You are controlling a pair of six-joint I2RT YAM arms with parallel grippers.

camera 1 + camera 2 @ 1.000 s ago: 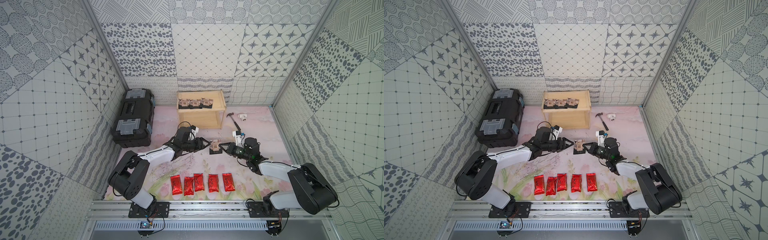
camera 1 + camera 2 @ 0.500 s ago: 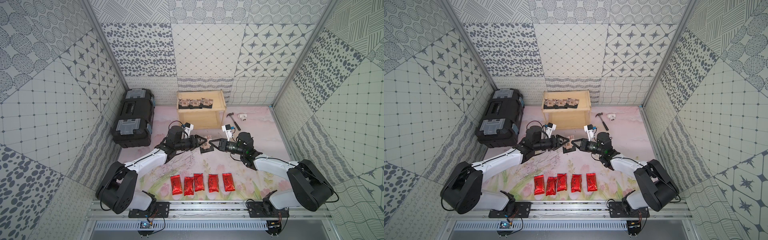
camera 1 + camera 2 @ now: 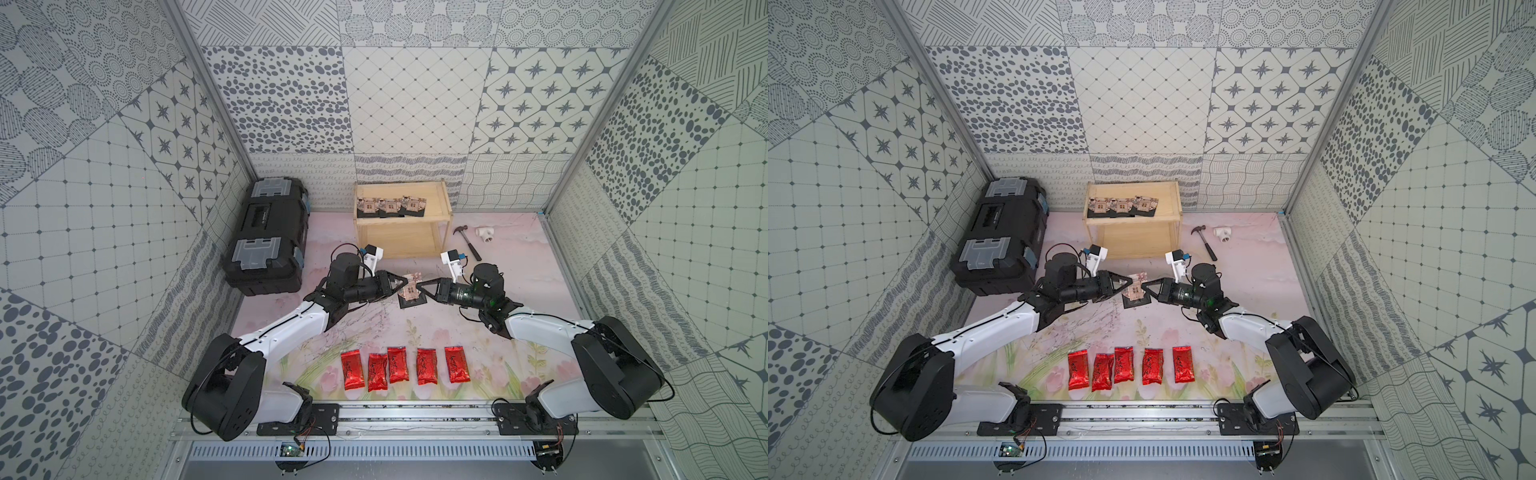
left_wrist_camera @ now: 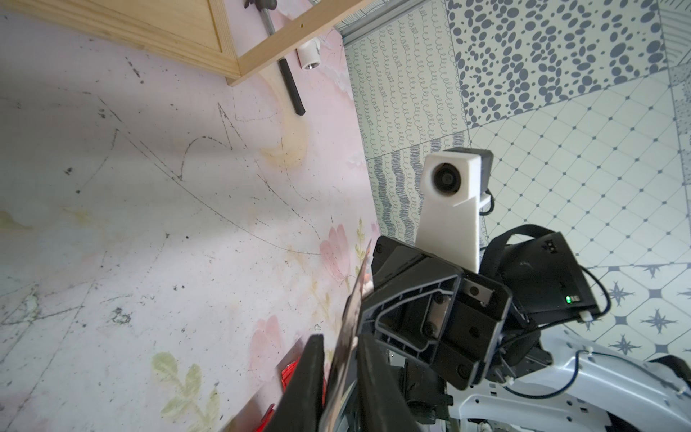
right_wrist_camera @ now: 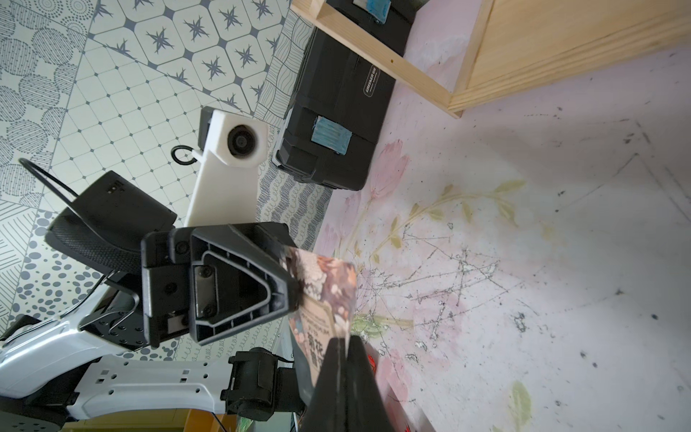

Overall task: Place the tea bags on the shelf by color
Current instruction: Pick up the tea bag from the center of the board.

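Both arms reached toward the middle of the table and met there, on the near side of the shelf [image 3: 444, 200]. Between them was one black tea bag [image 3: 410, 286] with a beige patterned label. The left gripper [image 3: 402, 282] came from the left, and its jaws were partly open around the left edge of this packet. The right gripper [image 3: 419, 287] came from the right. Its jaws were pressed together on the opposite edge, which the right wrist view showed clearly. So only the right claw held the packet. In the left wrist view the packet appeared edge-on, as a thin strip between the two dark fingers [image 4: 310, 374].

Three other black tea bags [image 3: 390, 206] lay in a row on the top board of the shelf, toward its left part, and they touched or slightly overlapped each other. Five red tea bags [image 3: 399, 365] lay in a row on the flowered mat [image 3: 519, 291] near the front edge, well apart from the shelf.

A black toolbox [image 3: 266, 237] with grey latches stood at the far left, beside the wall. To the right of the shelf lay a small hammer [image 3: 467, 242], and a white pipe fitting [image 3: 485, 235] was just beside it.
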